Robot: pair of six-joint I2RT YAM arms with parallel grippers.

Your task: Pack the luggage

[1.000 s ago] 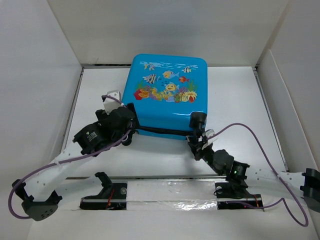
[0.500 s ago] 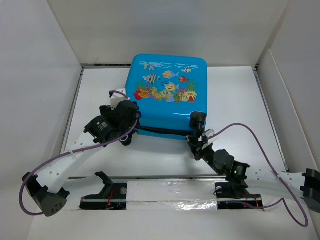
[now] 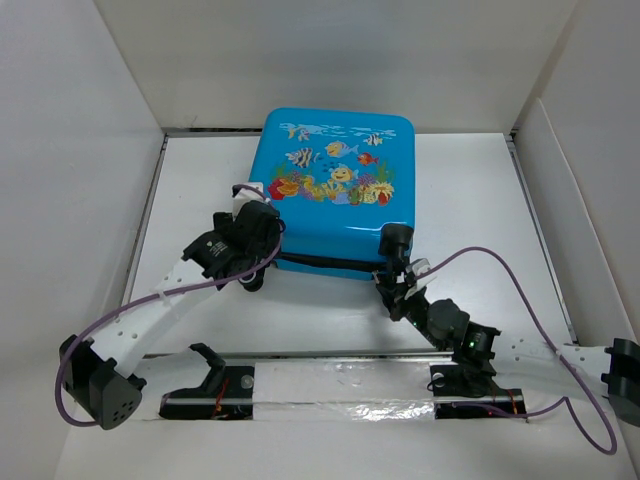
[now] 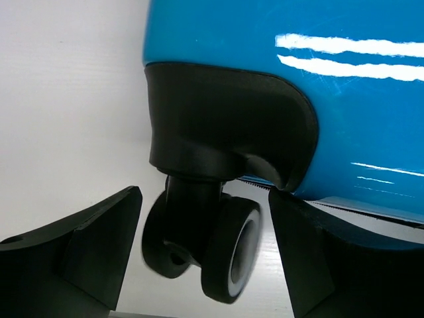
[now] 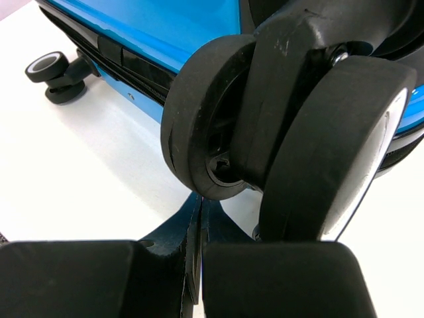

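The luggage (image 3: 340, 190) is a bright blue hard-shell case with a fish print, lying flat and closed at the table's middle back. My left gripper (image 3: 262, 240) is at its near left corner. In the left wrist view, that gripper (image 4: 205, 199) stands open with a black-and-white wheel (image 4: 222, 248) between its fingers, a gap on each side, under the blue shell (image 4: 344, 99). My right gripper (image 3: 397, 283) sits just in front of the near right wheel (image 3: 396, 240). In the right wrist view, it (image 5: 201, 199) is shut on nothing, its tips right under that wheel (image 5: 318, 152).
White walls (image 3: 80, 180) box in the table on the left, back and right. Purple cables (image 3: 520, 290) loop from both arms. A metal strip with the arm bases (image 3: 340, 385) runs along the near edge. The far left wheel (image 5: 48, 67) shows in the right wrist view.
My left arm has swung right and in toward the luggage's near left corner, and its jaws have narrowed a little. The right arm and the luggage have not moved.
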